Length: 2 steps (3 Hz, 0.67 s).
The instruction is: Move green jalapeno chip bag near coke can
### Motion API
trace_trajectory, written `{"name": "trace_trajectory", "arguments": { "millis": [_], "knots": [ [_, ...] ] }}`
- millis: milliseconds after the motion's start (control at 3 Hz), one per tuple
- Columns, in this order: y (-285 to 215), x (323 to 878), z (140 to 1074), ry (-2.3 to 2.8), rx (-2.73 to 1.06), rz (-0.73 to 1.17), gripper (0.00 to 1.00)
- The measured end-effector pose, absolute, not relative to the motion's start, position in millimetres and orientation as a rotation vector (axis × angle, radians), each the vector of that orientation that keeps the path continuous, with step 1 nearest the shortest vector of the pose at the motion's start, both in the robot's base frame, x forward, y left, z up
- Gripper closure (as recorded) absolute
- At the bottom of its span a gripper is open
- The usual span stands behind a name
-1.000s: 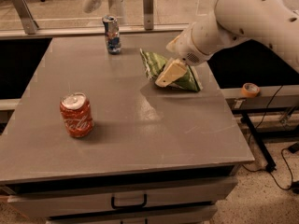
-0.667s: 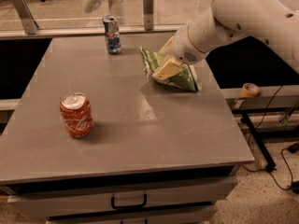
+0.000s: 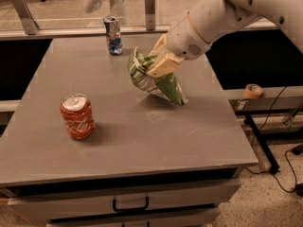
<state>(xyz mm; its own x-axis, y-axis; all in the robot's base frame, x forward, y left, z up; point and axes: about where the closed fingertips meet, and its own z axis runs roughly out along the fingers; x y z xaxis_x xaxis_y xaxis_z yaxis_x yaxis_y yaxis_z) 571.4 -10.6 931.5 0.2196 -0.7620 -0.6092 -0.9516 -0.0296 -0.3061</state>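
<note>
A grey counter (image 3: 156,136) fills most of the view, its top scuffed and faintly shiny, with 2 drawers below the near edge and a dark handle (image 3: 130,205) on each. The white arm (image 3: 222,13) reaches in from the far right. Its tool (image 3: 155,68) sits over the middle-right of the counter, its cream fingers pinching the upper part of the green jalapeno chip bag (image 3: 163,86). The bag hangs tilted, its lower corner pointing down to the right, and I cannot tell if that corner touches the surface.

The coke can (image 3: 77,117) stands upright near the left side, well apart from the bag. A blue-and-silver can (image 3: 112,34) stands upright toward the far edge, left of the bag.

Beyond the far edge runs a rail with metal posts (image 3: 150,6). To the right, a roll of orange tape (image 3: 254,90) rests on a ledge, and dark cables (image 3: 284,174) trail across the speckled floor.
</note>
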Motion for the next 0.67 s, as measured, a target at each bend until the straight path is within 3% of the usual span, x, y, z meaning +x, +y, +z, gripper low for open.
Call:
{"name": "trace_trajectory", "arguments": {
  "millis": [667],
  "knots": [
    [16,555,925,1.562,-1.842,0.411,1.00]
  ]
}}
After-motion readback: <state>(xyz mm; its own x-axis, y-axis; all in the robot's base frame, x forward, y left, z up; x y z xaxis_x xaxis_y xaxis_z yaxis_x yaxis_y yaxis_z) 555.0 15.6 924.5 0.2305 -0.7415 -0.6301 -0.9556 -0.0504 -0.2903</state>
